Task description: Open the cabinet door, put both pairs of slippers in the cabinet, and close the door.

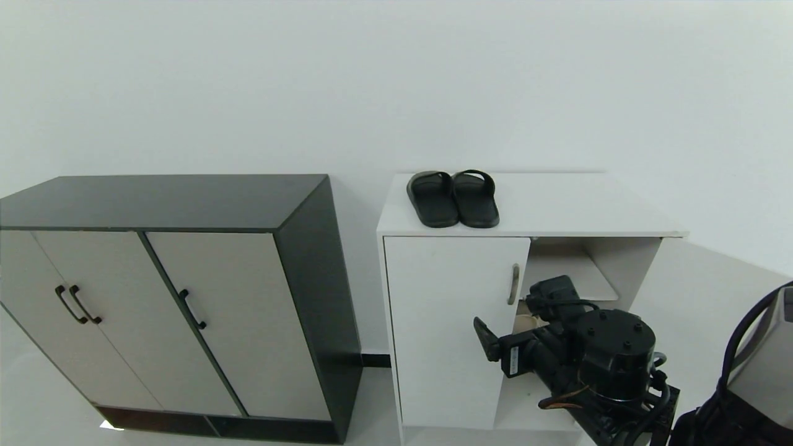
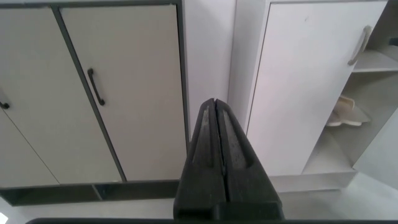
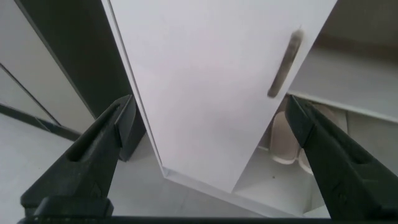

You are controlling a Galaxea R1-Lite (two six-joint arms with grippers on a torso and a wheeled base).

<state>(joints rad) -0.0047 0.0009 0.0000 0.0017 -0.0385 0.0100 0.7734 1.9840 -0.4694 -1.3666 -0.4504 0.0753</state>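
A pair of black slippers (image 1: 453,199) lies side by side on top of the white cabinet (image 1: 576,207). The cabinet's left door (image 1: 452,322) with its handle (image 1: 513,284) is closed, and the right half stands open, showing a shelf (image 1: 579,272). A beige pair of slippers (image 3: 289,140) (image 2: 345,113) rests on the lower level inside. My right gripper (image 1: 520,316) (image 3: 208,106) is open and empty in front of the closed door, near the handle (image 3: 284,65). My left gripper (image 2: 214,106) is shut and empty, held back from both cabinets.
A black cabinet (image 1: 161,201) with grey doors (image 2: 124,87) and dark handles stands left of the white one, a narrow gap between them. A plain white wall is behind, with pale floor below.
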